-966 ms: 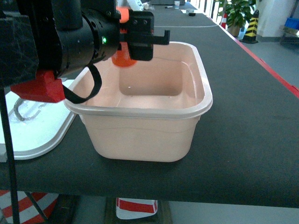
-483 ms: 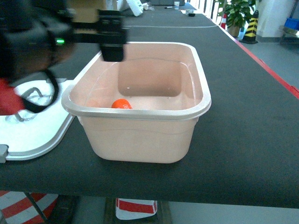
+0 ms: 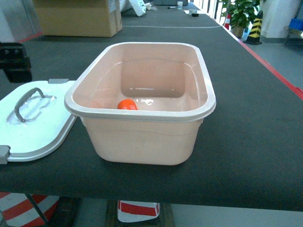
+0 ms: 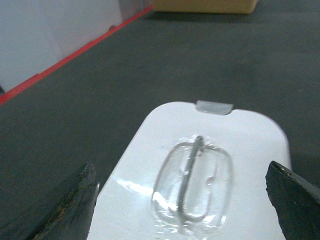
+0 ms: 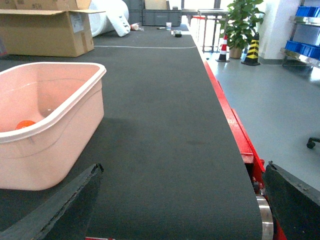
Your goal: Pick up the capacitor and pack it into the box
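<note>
The orange capacitor (image 3: 127,104) lies on the floor of the pink box (image 3: 142,137), near its front wall; the right wrist view also shows this capacitor (image 5: 24,124) inside the box (image 5: 50,115). The box's white lid (image 3: 35,127) lies flat on the table to its left, grey handle up. My left gripper (image 4: 181,172) hovers open over the lid (image 4: 240,145), its fingers either side of the handle (image 4: 192,180), holding nothing. Only a dark part of the left arm (image 3: 14,61) shows at the head view's left edge. My right gripper (image 5: 184,170) stands open over bare belt, right of the box.
A brown cardboard carton (image 3: 78,16) stands at the back left. The table's red edge (image 5: 235,130) runs along the right, with open floor beyond. A potted plant (image 5: 245,20) and a striped cone (image 5: 252,50) stand far back.
The left gripper let go of the capacitor, which now lies in the box. The left arm has pulled back from over the box to the left, above the lid.
</note>
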Available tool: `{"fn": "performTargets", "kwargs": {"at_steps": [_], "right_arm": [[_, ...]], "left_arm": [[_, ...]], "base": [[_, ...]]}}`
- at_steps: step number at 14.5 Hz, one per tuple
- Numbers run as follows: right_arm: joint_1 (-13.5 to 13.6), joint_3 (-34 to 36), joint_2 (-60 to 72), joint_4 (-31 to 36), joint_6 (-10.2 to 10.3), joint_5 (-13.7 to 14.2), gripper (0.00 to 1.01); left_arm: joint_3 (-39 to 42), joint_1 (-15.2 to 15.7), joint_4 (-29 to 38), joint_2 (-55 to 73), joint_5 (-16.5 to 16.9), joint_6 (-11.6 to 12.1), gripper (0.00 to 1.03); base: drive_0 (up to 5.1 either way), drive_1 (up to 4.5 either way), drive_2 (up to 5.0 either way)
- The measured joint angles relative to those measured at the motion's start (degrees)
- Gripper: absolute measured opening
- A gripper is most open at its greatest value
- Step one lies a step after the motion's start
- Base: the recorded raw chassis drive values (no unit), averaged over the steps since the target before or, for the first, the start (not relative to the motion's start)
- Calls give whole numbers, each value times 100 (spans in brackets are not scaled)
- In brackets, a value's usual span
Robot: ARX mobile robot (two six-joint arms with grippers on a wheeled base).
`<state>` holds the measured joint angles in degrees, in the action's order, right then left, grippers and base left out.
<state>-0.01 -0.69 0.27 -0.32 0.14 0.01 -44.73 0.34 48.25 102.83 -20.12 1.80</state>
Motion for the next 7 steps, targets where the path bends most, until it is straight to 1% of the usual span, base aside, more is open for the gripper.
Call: {"fn": "performTargets", "kwargs": {"at_steps": [1, 2, 4, 5, 7], "right_arm": [[0, 0, 0, 2, 0, 0, 98], [0, 0, 0, 0, 0, 0, 98], [0, 0, 0, 0, 0, 0, 98], [0, 0, 0, 0, 0, 2, 98], [0, 0, 0, 2, 0, 0, 98]], "left_arm": [[-190, 245, 22, 315, 164, 31, 98], [-439, 361, -50, 623, 369, 42, 98], [-1029, 437, -400, 1320, 780, 9, 98], [-1276, 463, -501, 1624, 826, 4, 98], [-1779, 619, -734, 2162, 861, 24, 98]], "base": [[0, 0, 0], [0, 0, 0], [0, 0, 0], [0, 0, 0], [0, 0, 0]]}}
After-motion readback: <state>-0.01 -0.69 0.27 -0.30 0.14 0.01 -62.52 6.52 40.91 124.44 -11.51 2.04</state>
